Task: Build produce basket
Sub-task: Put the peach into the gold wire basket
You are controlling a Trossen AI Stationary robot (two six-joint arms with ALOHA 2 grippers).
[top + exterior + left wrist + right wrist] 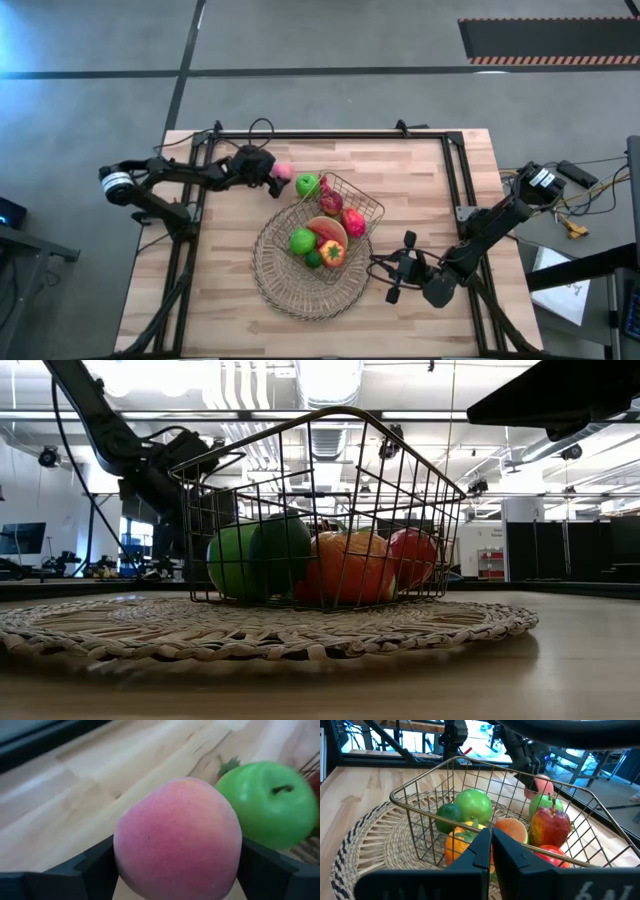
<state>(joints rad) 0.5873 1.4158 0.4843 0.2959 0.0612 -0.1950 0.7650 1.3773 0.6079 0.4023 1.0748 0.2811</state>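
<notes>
The wire basket stands on the round woven mat. It holds a green apple, a lime, an orange-yellow fruit, a red apple and other red fruit. A second green apple sits on the table just outside the basket's far left corner. My left gripper is shut on the pink peach, just left of that apple. My right gripper is shut and empty at the mat's right edge, pointing at the basket. My left gripper pinches the peach between its two fingers, one on each of two opposite sides, about the fruit's widest part. The fingers come from the table's left, slanting down. Whether the peach is clear of the table, I cannot tell.
Dark metal frame rails run along the table's left, far and right edges. Bare wood lies right of the basket and near the left front.
</notes>
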